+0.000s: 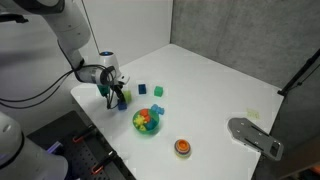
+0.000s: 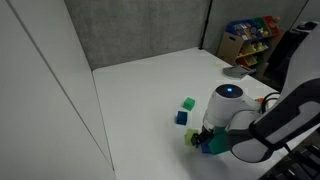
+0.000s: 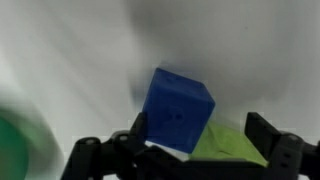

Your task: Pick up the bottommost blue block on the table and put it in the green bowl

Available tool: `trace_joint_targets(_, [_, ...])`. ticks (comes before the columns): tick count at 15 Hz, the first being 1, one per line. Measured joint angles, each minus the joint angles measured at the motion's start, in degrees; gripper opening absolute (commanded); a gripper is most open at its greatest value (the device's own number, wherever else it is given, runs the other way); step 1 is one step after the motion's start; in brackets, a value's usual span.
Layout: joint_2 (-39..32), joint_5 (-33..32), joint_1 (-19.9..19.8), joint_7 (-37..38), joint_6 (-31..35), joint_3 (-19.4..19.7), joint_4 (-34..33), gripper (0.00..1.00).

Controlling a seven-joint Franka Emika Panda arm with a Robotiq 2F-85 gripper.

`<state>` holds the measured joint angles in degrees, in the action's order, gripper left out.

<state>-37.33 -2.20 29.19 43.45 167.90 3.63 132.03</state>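
In the wrist view a mid-blue block (image 3: 176, 110) sits tilted between my gripper's (image 3: 200, 128) fingers. It lies against the left finger, and a gap separates it from the right finger, so the jaws look open. A yellow-green cube (image 3: 228, 146) lies just under and beside it. The green bowl (image 3: 14, 146) is a blur at the left edge. In both exterior views the gripper (image 1: 117, 94) (image 2: 205, 138) is low over the table next to the bowl (image 1: 147, 121) (image 2: 214, 147), which holds several coloured pieces.
Another blue cube (image 1: 143, 89) (image 2: 181, 117) and a teal-tinted cube (image 1: 157, 91) (image 2: 189, 103) stand farther along the white table. An orange dish (image 1: 182, 147) sits near the front edge. A grey flat object (image 1: 255, 136) lies at the table's corner.
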Motion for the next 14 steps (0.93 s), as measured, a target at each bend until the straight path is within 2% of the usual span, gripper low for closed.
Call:
trace_joint_targets(9, [-0.1, 1.3, 3.8, 0.0, 0.0, 3.0, 0.2, 1.0])
trace_joint_targets(14, [1.3, 1.3, 4.7, 0.0, -3.1, 3.4, 0.7, 1.0])
